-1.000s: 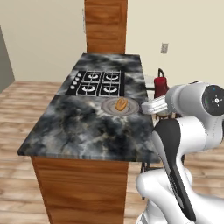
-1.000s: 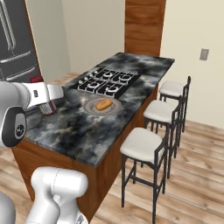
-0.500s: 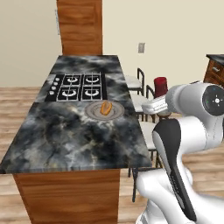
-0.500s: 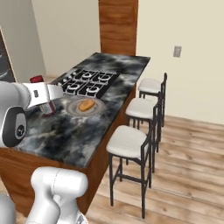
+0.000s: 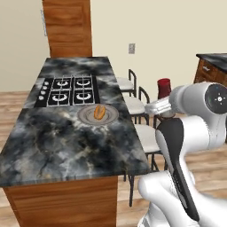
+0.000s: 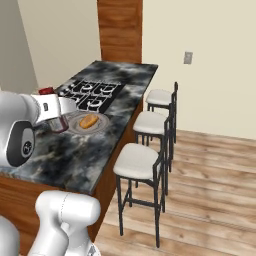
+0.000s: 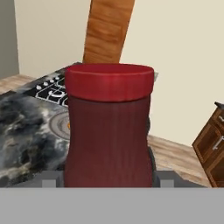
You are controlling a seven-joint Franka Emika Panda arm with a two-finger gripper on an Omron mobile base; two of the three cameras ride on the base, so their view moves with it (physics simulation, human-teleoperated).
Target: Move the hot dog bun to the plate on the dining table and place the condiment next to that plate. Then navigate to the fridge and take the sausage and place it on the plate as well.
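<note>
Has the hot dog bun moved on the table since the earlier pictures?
No. The hot dog bun lies on the plate just in front of the cooktop, as before; only the camera moved.

The arm is bent at the elbow, its claw point(image 5: 165, 103) clamped on the condiment point(image 5: 164, 87), held upright beside the tabletop point(image 5: 66, 142).

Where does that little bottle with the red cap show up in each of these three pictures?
Left base view: the condiment is right of centre, held up at the end of the arm, off the table's right edge beside the stools.
Right base view: the bottle is at left, in the gripper, just left of the plate.
Hand view: it looms close at centre.
Shared landmark: the plate with the hot dog bun.
</note>
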